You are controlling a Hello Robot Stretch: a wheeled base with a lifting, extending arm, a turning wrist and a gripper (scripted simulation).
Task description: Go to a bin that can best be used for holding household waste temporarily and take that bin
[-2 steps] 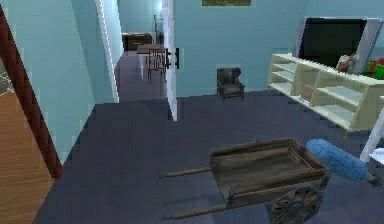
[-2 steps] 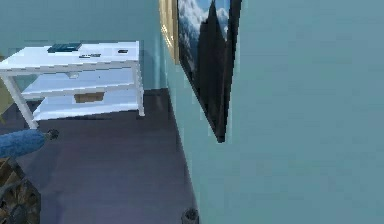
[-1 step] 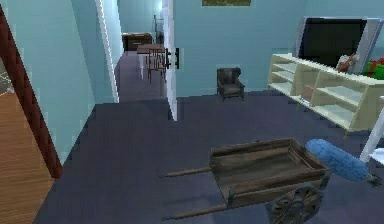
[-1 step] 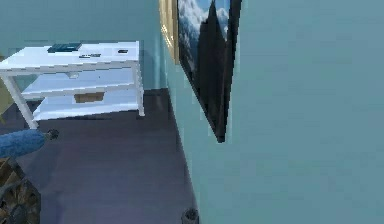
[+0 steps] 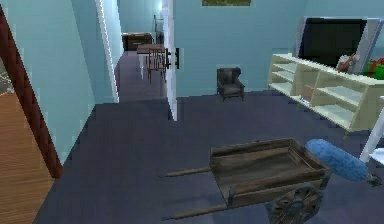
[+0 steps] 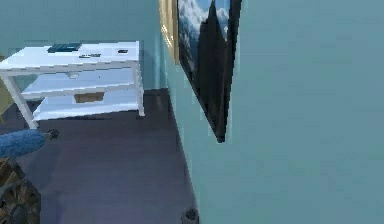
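Cart of brown wood (image 5: 262, 168) stands on dark floor (image 5: 140, 150), blue fuzzy oblong object (image 5: 338, 160) just beside; claw state cannot be told.

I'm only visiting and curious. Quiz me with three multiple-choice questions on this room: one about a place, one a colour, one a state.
1. Where is the wooden cart? A on the floor nearby; B atop the television; C in the far room.
2. The shelf unit is: A red; B white; C black.
3. The door is: A shut; B open; C lying flat.
Answers: 1 A, it stands on the dark floor in front; 2 B, its boards are white; 3 B, a table with chairs shows past it.
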